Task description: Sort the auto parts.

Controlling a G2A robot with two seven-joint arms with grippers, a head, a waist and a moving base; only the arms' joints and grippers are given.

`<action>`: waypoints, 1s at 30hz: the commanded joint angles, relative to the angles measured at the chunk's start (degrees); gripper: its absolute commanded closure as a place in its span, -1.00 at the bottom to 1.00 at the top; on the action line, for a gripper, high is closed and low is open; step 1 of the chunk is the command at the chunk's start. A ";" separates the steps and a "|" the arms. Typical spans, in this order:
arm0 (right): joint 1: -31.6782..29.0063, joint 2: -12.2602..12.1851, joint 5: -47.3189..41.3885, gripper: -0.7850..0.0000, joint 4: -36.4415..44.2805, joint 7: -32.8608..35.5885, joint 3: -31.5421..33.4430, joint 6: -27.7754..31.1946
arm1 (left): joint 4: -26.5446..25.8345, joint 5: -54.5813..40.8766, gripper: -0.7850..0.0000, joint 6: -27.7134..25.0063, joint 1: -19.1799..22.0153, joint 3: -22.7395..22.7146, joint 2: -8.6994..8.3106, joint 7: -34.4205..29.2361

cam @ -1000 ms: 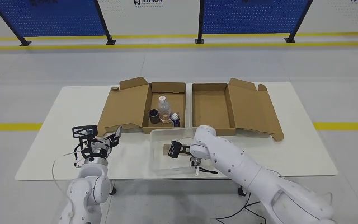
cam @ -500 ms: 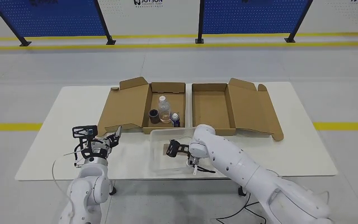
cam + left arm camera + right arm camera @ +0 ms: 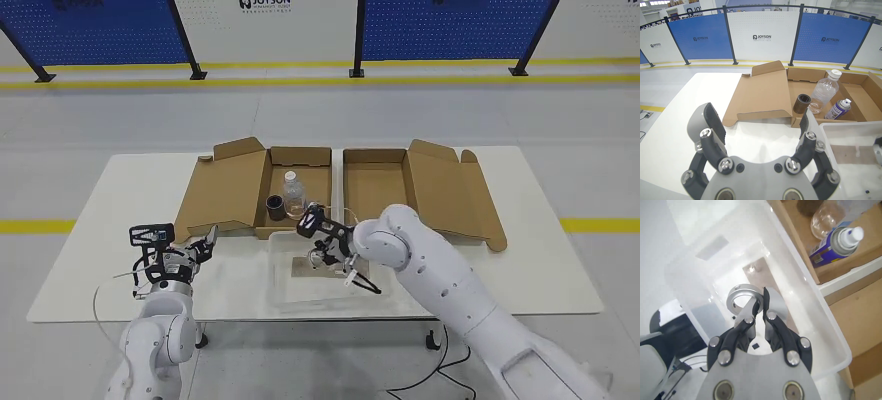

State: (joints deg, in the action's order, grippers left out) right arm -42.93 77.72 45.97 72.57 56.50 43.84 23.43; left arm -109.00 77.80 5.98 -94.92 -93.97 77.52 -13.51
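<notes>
My right gripper (image 3: pixel 761 303) is shut on the rim of a silver metal ring (image 3: pixel 743 296), held above the clear plastic bin (image 3: pixel 810 291). From above, this gripper (image 3: pixel 309 220) hangs over the bin's far edge (image 3: pixel 285 238), beside the left cardboard box (image 3: pixel 300 160). That box holds a black cylinder (image 3: pixel 801 103), a clear bottle (image 3: pixel 824 94) and a blue spray can (image 3: pixel 837 109). My left gripper (image 3: pixel 761 117) is open with nothing in it, well above the table near its front left edge (image 3: pixel 205 243).
A second open cardboard box (image 3: pixel 375 195) lies to the right of the first, with its flaps (image 3: pixel 455 195) spread out. The left box's flap (image 3: pixel 225 195) lies flat toward my left gripper. White table (image 3: pixel 120 220) stretches to the left.
My right gripper has risen out of the bin with the ring and swung toward the far side, near the left box. The left arm has kept still.
</notes>
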 commanded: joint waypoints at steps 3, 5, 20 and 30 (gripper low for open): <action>-5.86 -2.04 -6.21 1.00 5.61 -2.67 7.09 1.78 | 0.00 0.00 -1.00 0.00 0.00 0.00 0.00 0.00; -8.14 -2.72 -9.20 1.00 7.21 -3.33 9.49 2.64 | 0.00 0.00 -1.00 0.00 0.00 0.00 0.00 0.00; -13.35 -3.11 -30.92 1.00 3.15 -11.52 12.98 9.35 | 0.00 0.00 -1.00 0.00 0.00 0.00 0.00 0.00; -12.31 -2.57 -33.27 1.00 1.17 -14.34 11.03 10.73 | 0.00 0.00 -1.00 0.00 0.00 0.00 0.00 0.00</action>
State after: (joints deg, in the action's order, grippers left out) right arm -55.43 75.13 12.35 73.85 42.24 55.02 34.36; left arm -109.00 77.80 5.98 -94.92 -93.97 77.52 -13.51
